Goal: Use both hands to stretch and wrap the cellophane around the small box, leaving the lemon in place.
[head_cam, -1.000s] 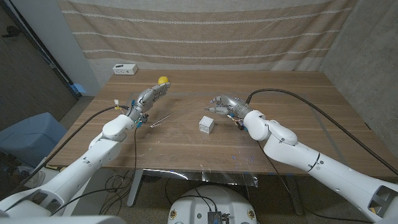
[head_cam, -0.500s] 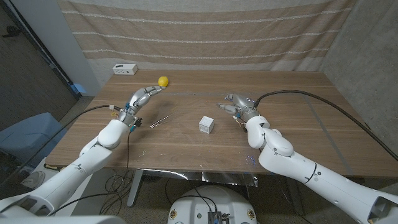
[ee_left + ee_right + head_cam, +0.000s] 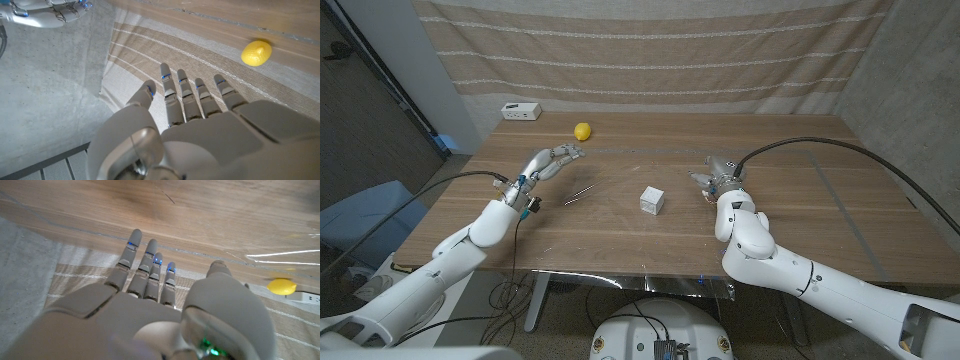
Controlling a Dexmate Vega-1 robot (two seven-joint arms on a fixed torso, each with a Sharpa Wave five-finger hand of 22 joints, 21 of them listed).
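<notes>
Both hands are hovering over the wooden surface with nothing in them, so the wrapping looks not yet begun. The left hand, left of frame centre in the head view, is holding its fingers straight and spread, pointing toward the lemon in the upper middle; the wrist views are showing the same splayed, empty fingers on both sides. The right hand, right of centre, is likewise open and gripping nothing. The small white box is sitting at the middle of the frame between the two hands, apart from each. The cellophane is barely showing: only faint glints and a thin edge line are running across the wood behind the box, with more shine near the front edge, so its true outline is hard to tell. Slim streaks of light on the film are also showing left of the box. The next move probably calls for each hand to come down and pinch a film edge on its own side. Room is generous to the right; on the left, the lemon and a white device at the far corner are wanting care.
</notes>
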